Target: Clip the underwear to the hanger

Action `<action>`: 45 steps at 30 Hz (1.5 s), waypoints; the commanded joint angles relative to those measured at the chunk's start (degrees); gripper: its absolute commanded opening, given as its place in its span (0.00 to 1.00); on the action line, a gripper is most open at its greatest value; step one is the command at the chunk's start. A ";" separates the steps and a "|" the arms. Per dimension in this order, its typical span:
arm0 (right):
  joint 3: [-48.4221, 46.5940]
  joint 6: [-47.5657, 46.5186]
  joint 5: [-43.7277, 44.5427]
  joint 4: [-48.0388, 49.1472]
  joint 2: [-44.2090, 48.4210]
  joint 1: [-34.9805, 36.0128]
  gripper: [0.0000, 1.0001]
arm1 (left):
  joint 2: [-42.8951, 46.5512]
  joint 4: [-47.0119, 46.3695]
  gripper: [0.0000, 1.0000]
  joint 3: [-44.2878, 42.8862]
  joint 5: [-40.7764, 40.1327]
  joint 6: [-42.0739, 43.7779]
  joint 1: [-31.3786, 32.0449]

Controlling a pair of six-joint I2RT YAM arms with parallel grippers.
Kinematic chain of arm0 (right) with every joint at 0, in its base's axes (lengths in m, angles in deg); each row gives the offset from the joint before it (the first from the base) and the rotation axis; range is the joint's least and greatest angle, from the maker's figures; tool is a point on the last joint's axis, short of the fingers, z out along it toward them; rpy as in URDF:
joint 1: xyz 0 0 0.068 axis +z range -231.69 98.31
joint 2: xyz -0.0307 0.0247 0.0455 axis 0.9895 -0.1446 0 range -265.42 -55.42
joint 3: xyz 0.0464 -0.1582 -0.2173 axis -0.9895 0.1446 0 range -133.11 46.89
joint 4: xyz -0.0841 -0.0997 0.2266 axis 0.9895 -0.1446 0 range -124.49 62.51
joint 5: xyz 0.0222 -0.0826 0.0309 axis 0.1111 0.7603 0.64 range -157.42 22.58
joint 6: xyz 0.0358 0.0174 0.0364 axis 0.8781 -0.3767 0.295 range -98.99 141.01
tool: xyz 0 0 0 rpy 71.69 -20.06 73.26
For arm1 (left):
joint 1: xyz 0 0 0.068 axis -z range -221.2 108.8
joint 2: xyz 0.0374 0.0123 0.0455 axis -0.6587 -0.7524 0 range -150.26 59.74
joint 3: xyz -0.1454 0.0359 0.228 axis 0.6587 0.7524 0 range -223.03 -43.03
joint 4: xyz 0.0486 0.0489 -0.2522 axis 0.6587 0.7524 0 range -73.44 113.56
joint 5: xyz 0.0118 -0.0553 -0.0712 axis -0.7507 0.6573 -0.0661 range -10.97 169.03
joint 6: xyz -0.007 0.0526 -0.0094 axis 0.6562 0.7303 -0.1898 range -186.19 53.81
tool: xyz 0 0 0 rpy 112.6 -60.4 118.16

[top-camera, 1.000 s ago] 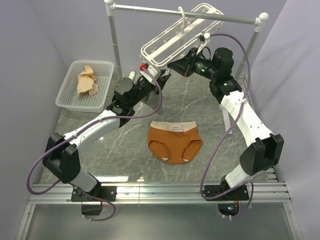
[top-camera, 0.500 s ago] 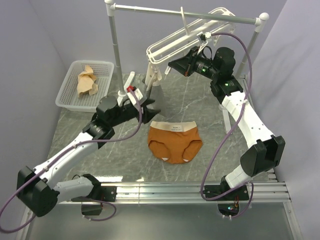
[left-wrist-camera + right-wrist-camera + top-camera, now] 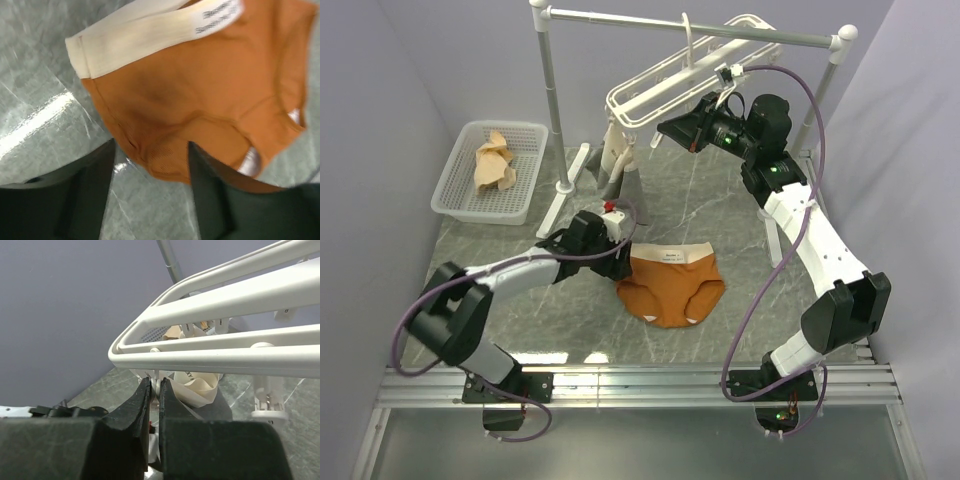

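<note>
The underwear lies flat on the worktop, waistband away from the arms. The left hand sits low at its left edge, its 2 fingers spread wide with the hem between them. The right hand, raised, is pinched narrow on a clip under the hanger.

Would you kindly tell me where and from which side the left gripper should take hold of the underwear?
Probably the beige waistband, at the corner nearest the open left gripper, coming down from above on the left side. The underwear lies flat, so only an edge can be pinched, and that band looks the firmest.
</note>
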 commanded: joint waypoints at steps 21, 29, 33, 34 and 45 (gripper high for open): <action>0.39 -2.51 0.96 -1.37 3.65 0.31 0.00 | -23.47 -0.19 0.65 -18.42 -12.41 -4.97 8.37; 0.91 -2.59 0.87 -1.02 3.83 0.31 0.00 | -29.64 2.97 0.51 -23.26 -16.70 -2.78 10.30; 1.27 -2.95 0.79 -1.02 3.91 0.31 0.00 | -30.77 3.41 0.25 -24.14 -17.51 -0.93 10.65; 1.35 -2.95 0.78 -0.93 3.83 0.22 0.00 | -30.95 3.41 0.16 -24.32 -17.25 -0.23 10.65; 1.26 -3.56 0.35 -1.46 3.39 -0.22 0.00 | -10.86 -14.05 0.00 -10.28 -14.17 16.11 13.81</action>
